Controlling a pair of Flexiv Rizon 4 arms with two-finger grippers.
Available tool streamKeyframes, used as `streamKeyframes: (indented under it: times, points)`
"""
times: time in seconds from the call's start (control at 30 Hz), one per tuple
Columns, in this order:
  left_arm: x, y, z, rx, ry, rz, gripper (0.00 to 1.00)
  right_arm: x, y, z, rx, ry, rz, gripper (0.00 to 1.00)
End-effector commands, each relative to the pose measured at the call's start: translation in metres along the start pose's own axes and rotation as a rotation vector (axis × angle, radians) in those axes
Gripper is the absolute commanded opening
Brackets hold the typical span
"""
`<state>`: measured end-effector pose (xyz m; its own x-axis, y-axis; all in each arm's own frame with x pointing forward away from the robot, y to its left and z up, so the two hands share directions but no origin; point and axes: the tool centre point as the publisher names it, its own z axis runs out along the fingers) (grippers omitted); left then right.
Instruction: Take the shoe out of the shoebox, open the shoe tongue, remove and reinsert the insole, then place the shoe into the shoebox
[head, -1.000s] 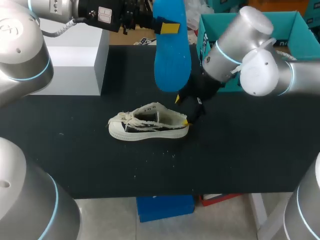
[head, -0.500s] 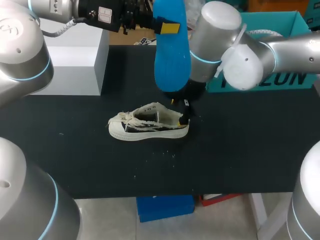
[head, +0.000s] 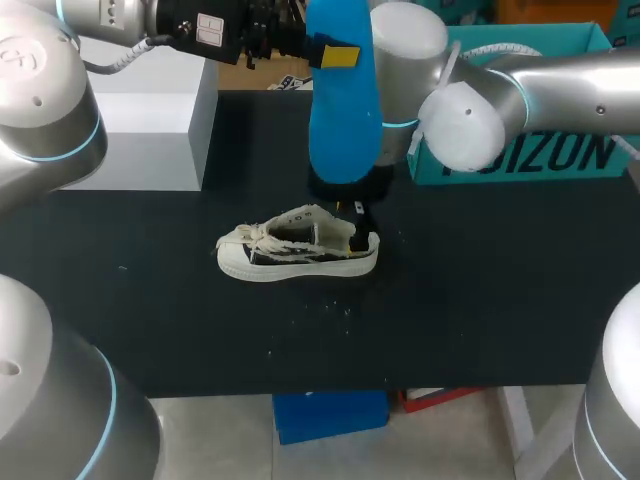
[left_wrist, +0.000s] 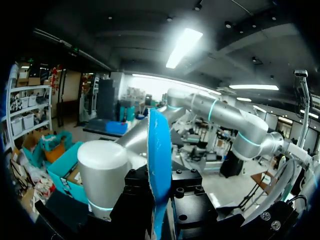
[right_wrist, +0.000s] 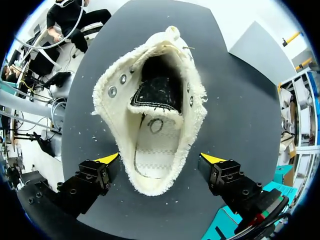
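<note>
The cream shoe (head: 298, 247) sits upright on the black surface (head: 480, 300), its long axis running across the table, toe toward my left arm's side and heel toward the teal shoebox (head: 520, 160). The right claw (right_wrist: 160, 159) hovers at the heel, fingers spread to either side. The left claw (head: 335, 55) is clamped on the blue insole (head: 343, 110), held upright above the shoe.
</note>
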<state>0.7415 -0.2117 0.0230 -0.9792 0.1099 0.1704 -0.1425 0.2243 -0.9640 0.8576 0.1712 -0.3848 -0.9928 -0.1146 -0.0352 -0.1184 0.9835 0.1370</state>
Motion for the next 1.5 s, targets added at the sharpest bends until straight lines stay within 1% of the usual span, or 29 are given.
streamKeyframes:
  times: [0.03, 0.1, 0.17, 0.27, 0.4, 0.47, 0.5, 0.57, 0.63, 0.8, 0.93, 1.17, 1.37, 1.5]
  points:
    - [0.000, 0.001, 0.001, 0.002, -0.003, 0.002, 0.00, 0.001, 0.003, 0.000, 0.015, -0.001, 0.004, 1.00]
    - [0.000, 0.001, 0.001, 0.002, -0.003, 0.002, 0.00, 0.002, 0.004, 0.000, 0.006, -0.002, 0.005, 1.00]
    - [0.000, 0.001, 0.001, 0.002, -0.003, 0.002, 0.00, 0.003, 0.004, -0.001, -0.021, -0.006, 0.003, 1.00]
    - [0.000, 0.001, 0.001, 0.002, -0.003, 0.002, 0.00, 0.006, 0.001, -0.001, -0.119, -0.025, 0.020, 1.00]
    - [0.000, 0.001, 0.001, 0.002, -0.003, 0.002, 0.00, 0.008, -0.002, 0.000, -0.228, -0.046, 0.024, 1.00]
    - [0.000, 0.001, 0.001, 0.002, -0.003, 0.002, 0.00, 0.009, -0.003, 0.000, -0.265, -0.050, 0.015, 1.00]
    - [0.000, 0.001, 0.001, 0.002, -0.003, 0.002, 0.00, 0.010, -0.003, 0.000, -0.305, -0.059, 0.019, 1.00]
    - [0.000, 0.001, 0.001, 0.002, -0.003, 0.002, 0.00, 0.010, -0.002, 0.000, -0.358, -0.072, 0.021, 1.00]
    - [0.000, 0.001, 0.001, 0.002, -0.003, 0.002, 0.00, 0.010, -0.001, 0.001, -0.442, -0.084, 0.019, 1.00]
    - [0.000, 0.001, 0.001, 0.002, -0.003, 0.002, 0.00, 0.009, 0.003, 0.004, -0.593, -0.104, 0.005, 1.00]
    - [0.000, 0.001, 0.001, 0.002, -0.003, 0.002, 0.00, 0.008, 0.004, 0.008, -0.668, -0.099, -0.008, 1.00]
    - [0.000, 0.001, 0.001, 0.002, -0.003, 0.002, 0.00, 0.007, 0.002, 0.019, -0.781, -0.113, 0.018, 1.00]
    - [0.000, 0.001, 0.001, 0.002, -0.003, 0.002, 0.00, 0.006, 0.000, 0.027, -0.834, -0.116, 0.033, 1.00]
    - [0.000, 0.001, 0.001, 0.002, -0.003, 0.002, 0.00, 0.006, -0.003, 0.031, -0.853, -0.112, 0.045, 1.00]
